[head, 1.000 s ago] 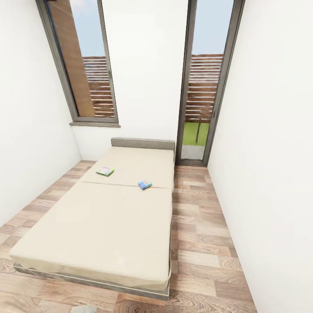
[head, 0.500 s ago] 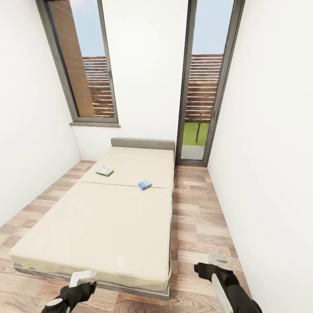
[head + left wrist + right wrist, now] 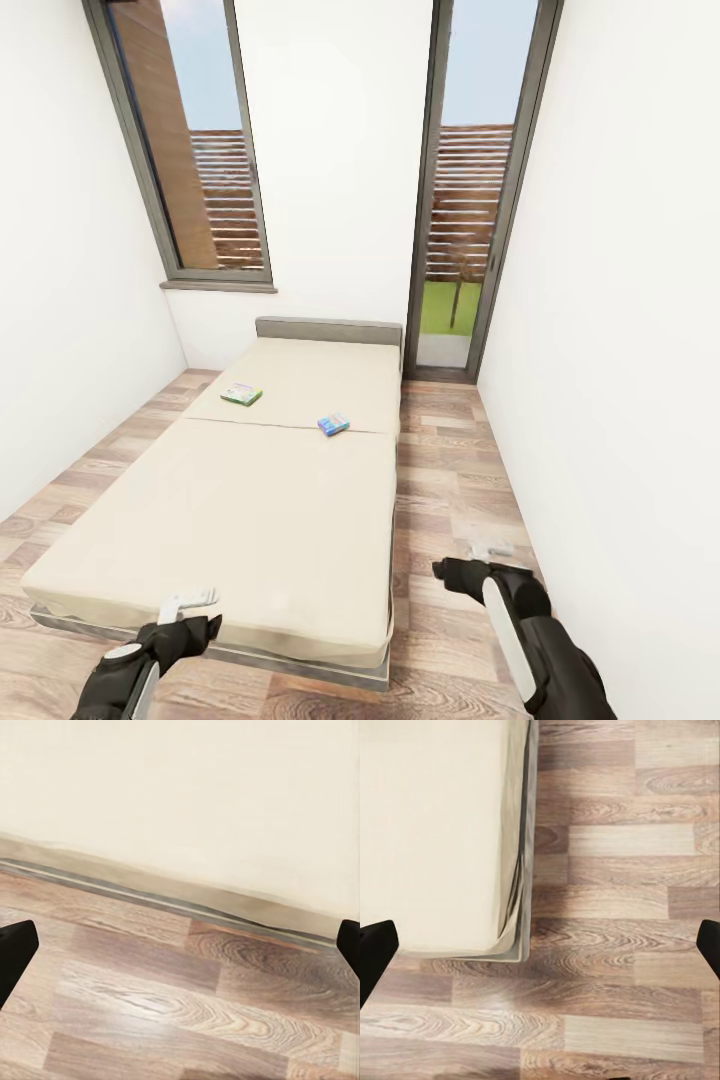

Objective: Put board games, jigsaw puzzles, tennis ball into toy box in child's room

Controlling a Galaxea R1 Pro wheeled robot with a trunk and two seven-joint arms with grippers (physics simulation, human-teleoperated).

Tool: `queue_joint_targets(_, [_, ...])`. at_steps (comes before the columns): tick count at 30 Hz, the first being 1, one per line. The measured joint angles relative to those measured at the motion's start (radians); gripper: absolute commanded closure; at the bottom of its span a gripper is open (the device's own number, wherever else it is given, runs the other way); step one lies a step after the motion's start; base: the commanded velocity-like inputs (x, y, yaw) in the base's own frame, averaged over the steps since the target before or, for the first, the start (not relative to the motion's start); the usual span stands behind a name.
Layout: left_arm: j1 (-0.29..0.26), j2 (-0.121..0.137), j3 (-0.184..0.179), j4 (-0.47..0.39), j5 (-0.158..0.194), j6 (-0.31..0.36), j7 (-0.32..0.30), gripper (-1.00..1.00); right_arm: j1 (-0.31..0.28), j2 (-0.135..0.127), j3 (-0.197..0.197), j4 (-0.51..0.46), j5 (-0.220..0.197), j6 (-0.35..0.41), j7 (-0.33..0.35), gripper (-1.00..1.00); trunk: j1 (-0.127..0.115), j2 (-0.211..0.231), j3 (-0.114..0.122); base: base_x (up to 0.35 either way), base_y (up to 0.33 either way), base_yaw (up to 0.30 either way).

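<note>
1. Left gripper (image 3: 188, 604) hangs over the foot edge of the bed (image 3: 250, 520); right gripper (image 3: 490, 552) is over the wood floor (image 3: 450, 560) just off the bed's foot corner. Both wrist views show the fingers spread wide with nothing between them: released, empty.
2. Two board games lie on the far half of the bed: green-edged one (image 3: 242, 394) toward the left edge, blue one (image 3: 334, 424) toward the right edge, just beyond the mattress seam. Well apart from each other and from both grippers.
3. Progress: judged as start of the bed leg. Neither bed game picked up yet, both remain to be carried off.
4. Labels: printed covers too small to read; no brand legible.
5. Surroundings: grey headboard (image 3: 328, 330), tall dark-framed windows (image 3: 190, 150), white walls.
</note>
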Motion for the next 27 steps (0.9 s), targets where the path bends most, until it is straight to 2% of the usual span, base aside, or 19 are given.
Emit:
queue_joint_targets(7, [0.000,0.000,-0.002,-0.019,0.001,0.018,-0.001,-1.00,0.000,0.030,0.003,-0.075,0.003,0.029,-0.001,-1.00,0.000,0.000,0.000,0.000,0.000,0.000])
queue_joint_targets(14, [0.000,-0.005,-0.009,-0.026,-0.001,0.014,-0.002,-1.00,0.000,0.041,0.005,-0.146,0.003,0.051,0.000,-1.00,0.000,0.000,0.000,0.000,0.000,0.024])
queue_joint_targets(27, [0.000,-0.011,-0.016,-0.027,-0.001,0.017,-0.001,-1.00,0.000,0.047,0.009,-0.172,0.005,0.052,-0.001,-1.00,0.000,0.000,0.000,0.000,-0.012,0.238])
